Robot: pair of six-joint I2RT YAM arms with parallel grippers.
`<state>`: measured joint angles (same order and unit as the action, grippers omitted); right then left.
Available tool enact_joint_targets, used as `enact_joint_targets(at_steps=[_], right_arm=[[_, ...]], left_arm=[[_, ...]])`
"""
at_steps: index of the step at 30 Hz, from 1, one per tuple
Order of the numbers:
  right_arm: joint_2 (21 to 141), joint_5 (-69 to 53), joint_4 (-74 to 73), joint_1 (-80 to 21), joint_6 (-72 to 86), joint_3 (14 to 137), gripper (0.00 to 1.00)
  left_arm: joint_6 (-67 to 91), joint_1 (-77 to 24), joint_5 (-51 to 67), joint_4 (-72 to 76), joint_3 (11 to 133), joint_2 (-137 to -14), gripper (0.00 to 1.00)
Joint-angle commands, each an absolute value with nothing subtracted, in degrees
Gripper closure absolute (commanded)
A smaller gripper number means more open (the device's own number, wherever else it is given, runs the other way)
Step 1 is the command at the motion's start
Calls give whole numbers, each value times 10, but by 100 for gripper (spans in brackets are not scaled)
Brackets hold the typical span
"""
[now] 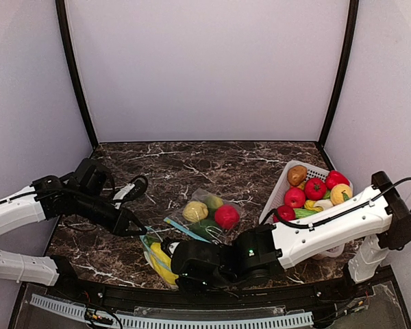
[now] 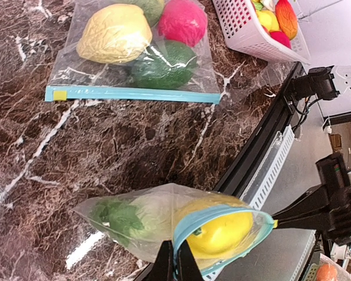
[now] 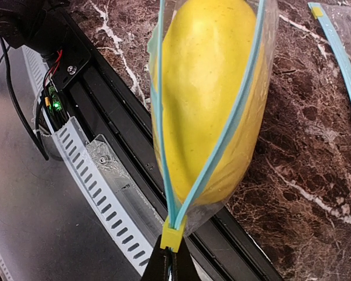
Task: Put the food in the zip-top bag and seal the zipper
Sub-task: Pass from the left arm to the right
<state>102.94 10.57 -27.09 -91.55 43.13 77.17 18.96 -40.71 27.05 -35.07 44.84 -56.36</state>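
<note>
- The left gripper (image 2: pixel 175 257), at the table's near left, is clamped tight on one lip of the zip-top bag (image 2: pixel 146 225), pinching its pale blue zipper (image 2: pixel 194 218).
- The bag is thin, clear, crinkled film. It lies at the near edge of the dark, white-veined marble table (image 1: pixel 192 164) with its mouth gaping around a smooth, glossy yellow fruit (image 3: pixel 205 88). A green leafy piece (image 2: pixel 120 216) sits deeper inside.
- The right gripper (image 3: pixel 169 260) is pinched shut on the small yellow tab (image 3: pixel 172 237) at the zipper's end. The two tracks spread apart from that point, so filling looks done and sealing barely begun.
- Further back, a second bag (image 2: pixel 93 76) lies flat with its blue strip (image 2: pixel 134 93) apparently pressed closed. It holds a bumpy yellow piece, a round red one and a dark green one.
- At the right, the white slotted basket (image 1: pixel 279 188) holds more food (image 1: pixel 315 188), rounded plastic pieces in red, orange, yellow and brown, not yet bagged.
</note>
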Motion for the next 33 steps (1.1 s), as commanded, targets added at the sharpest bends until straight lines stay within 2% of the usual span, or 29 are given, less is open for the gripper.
enact_joint_targets(at_steps=[1,2,4,6,7,8,10,13,20,25,28,29,33], right_arm=[[977,105,-264,-898,382,747,100],[969,90,-255,-890,360,742,100],[956,35,-233,-872,302,732,100],[945,-15,-220,-856,249,730,100],[941,-38,-216,-849,226,729,100],[937,-62,-213,-843,204,729,100],[932,-101,-213,-831,170,734,100],[923,-147,-217,-813,128,739,100],[908,-240,-222,-770,79,742,100],[905,-272,-241,-756,61,758,100],[905,-281,-258,-752,52,769,100],[904,-285,-263,-750,49,770,100],[907,-298,-280,-747,39,782,100]], left_arm=[[199,-404,214,-391,421,-521,99],[192,-404,212,-394,418,-516,99],[184,-404,218,-399,415,-498,91],[179,-404,235,-390,415,-478,69],[178,-404,245,-381,416,-465,51],[174,-404,250,-377,423,-455,37],[162,-404,266,-364,436,-443,26],[133,-405,308,-335,450,-430,22],[74,-410,425,-222,437,-406,24],[15,-420,393,-190,440,-390,20],[4,-421,329,-196,453,-392,18],[-12,-421,311,-201,465,-397,14],[-69,-420,274,-271,519,-446,10]])
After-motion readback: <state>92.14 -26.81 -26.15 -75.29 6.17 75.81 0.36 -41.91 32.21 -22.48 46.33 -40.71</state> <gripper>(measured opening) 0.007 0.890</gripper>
